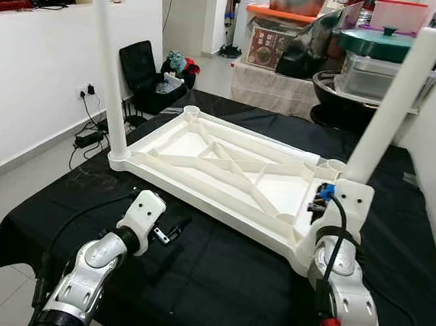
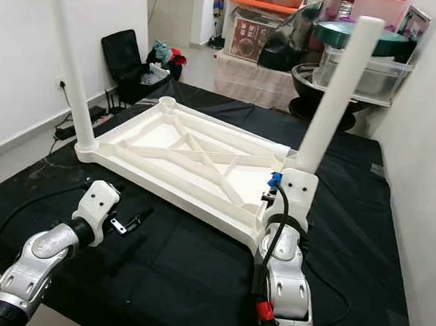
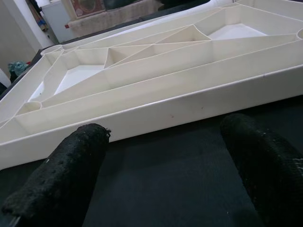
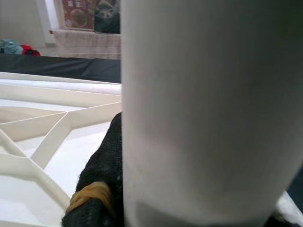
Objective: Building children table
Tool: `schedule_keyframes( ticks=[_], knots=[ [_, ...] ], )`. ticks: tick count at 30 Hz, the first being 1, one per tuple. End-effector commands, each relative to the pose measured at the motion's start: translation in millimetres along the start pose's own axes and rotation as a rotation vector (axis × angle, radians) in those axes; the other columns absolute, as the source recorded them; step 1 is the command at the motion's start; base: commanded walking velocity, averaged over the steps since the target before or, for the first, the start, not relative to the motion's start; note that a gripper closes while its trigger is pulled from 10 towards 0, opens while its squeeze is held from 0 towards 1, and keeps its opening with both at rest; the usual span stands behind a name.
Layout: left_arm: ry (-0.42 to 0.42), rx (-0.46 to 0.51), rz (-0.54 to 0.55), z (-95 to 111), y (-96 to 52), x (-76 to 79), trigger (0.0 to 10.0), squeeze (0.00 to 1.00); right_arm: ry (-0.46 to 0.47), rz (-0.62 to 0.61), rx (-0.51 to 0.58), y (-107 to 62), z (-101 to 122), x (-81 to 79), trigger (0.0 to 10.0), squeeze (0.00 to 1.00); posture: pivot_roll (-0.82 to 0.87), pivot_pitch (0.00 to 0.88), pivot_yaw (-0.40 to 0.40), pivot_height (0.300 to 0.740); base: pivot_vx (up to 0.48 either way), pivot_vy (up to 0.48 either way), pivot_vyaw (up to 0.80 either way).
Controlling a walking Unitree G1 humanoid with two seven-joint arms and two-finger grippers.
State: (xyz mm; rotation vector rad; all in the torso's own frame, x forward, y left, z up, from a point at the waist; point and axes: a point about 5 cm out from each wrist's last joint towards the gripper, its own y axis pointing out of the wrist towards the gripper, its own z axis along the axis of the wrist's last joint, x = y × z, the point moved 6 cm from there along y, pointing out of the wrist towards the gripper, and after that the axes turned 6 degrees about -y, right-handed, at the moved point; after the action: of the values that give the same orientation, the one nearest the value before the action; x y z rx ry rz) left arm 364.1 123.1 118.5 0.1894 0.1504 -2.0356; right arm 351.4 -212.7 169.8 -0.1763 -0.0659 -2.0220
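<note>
A white plastic tabletop (image 1: 276, 190) lies upside down on a black cloth (image 1: 216, 284), its ribs facing up. One white leg (image 1: 108, 71) stands upright in the tabletop's left corner socket. A second white leg (image 1: 392, 109) rises tilted from the near right corner, and my right gripper (image 1: 336, 180) is shut around its base; a black finger (image 4: 99, 179) presses against the leg (image 4: 208, 109). My left gripper (image 3: 163, 170) stands open just above the cloth, a short way from the tabletop's near side wall (image 3: 156, 101), with nothing between its fingers (image 3: 66, 175).
The far corner socket (image 1: 191, 111) holds no leg. A black chair (image 1: 146, 70) and cables (image 1: 92, 134) are on the floor to the left. Stacked boxes and a green-lidded pot (image 1: 378, 43) crowd the back right. A white wall runs close on the right.
</note>
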Motion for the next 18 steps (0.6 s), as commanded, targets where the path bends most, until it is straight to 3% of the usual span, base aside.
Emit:
schedule_keyframes(
  ticks=[1,2,4,5,7,8,9,10,14,17,18],
  knots=[
    [0.006,-0.008,-0.005,-2,1.7,3.0,10.0,0.0,-0.104,-0.044,-0.164,0.7,-41,10.2,0.8,0.0,0.04,0.0,-0.09,0.74,0.0,0.0,0.0],
    [0.005,-0.008,-0.005,-2,2.1,3.2,10.0,0.0,-0.08,0.006,-0.165,-1.4,-41,0.6,10.0,0.0,0.04,0.0,-0.089,0.74,0.0,0.0,0.0],
    [0.006,-0.009,-0.006,-3,2.4,3.5,10.0,0.0,-0.072,0.036,-0.156,-3.4,-40,-5.0,10.0,0.0,0.04,0.0,-0.09,0.74,0.0,0.0,0.0],
    [0.006,-0.009,-0.006,-3,2.6,3.5,10.0,0.0,-0.049,0.054,-0.146,-4.4,-38,-8.2,10.0,0.75,0.04,0.0,-0.091,0.74,0.0,0.0,0.0],
    [0.006,-0.009,-0.005,-3,2.7,3.5,10.0,0.0,-0.034,0.06,-0.139,-4.8,-37,-9.3,10.0,0.75,0.04,0.0,-0.091,0.74,0.0,0.0,0.0],
    [0.005,-0.01,-0.005,-3,2.6,3.3,10.0,0.0,-0.034,0.067,-0.124,-3.8,-34,-9.5,10.0,0.66,0.04,0.0,-0.091,0.74,0.0,0.0,0.0],
    [0.005,-0.01,-0.004,-3,2.5,3.2,10.0,0.0,-0.027,0.086,-0.104,-2.4,-29,-11.3,10.0,0.18,0.04,0.0,-0.09,0.74,0.0,0.0,0.0],
    [0.005,-0.011,-0.005,-3,2.3,3.2,10.0,0.0,-0.022,0.117,-0.072,-1.5,-22,-14.7,10.0,0.0,0.04,0.0,-0.09,0.74,0.0,0.0,0.0],
    [0.005,-0.012,-0.005,-4,2.1,3.2,10.0,0.0,-0.03,0.165,-0.024,-1.0,-13,-19.9,10.0,0.0,0.04,0.0,-0.09,0.74,0.0,0.0,0.0],
    [0.006,-0.011,-0.01,-3,2.3,4.2,10.0,0.0,-0.042,0.488,0.171,-14.3,22,-51.1,10.0,0.0,0.04,0.0,-0.089,0.74,0.0,0.0,0.0],
    [0.006,-0.011,-0.01,-3,2.3,4.2,10.0,0.0,-0.042,0.488,0.171,-14.3,22,-51.1,10.0,0.0,0.04,0.0,-0.089,0.74,0.0,0.0,0.0]
  ],
)
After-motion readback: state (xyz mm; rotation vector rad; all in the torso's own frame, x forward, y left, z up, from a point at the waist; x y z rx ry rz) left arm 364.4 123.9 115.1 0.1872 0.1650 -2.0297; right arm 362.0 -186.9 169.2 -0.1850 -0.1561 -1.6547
